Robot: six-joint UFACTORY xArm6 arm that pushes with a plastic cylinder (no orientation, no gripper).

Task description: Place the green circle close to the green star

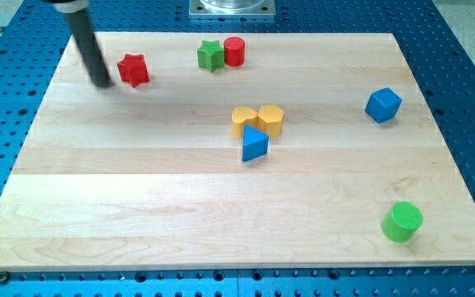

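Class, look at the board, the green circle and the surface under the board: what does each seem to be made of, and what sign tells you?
Board: pale wood, smooth matt finish; grain lines and joined strips show.
Green circle: probably painted wood or plastic; even, solid colour, no grain visible, so it stays open.
Blue surface beneath: likely metal, coated blue; regular rows of holes.

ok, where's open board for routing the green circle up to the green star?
Open: the whole lower-left, and the right lane between blue cube and the yellow pair. Crowded: centre, with blue triangle; green star touches red cylinder. Green circle sits bottom right. My tip is beside red star.
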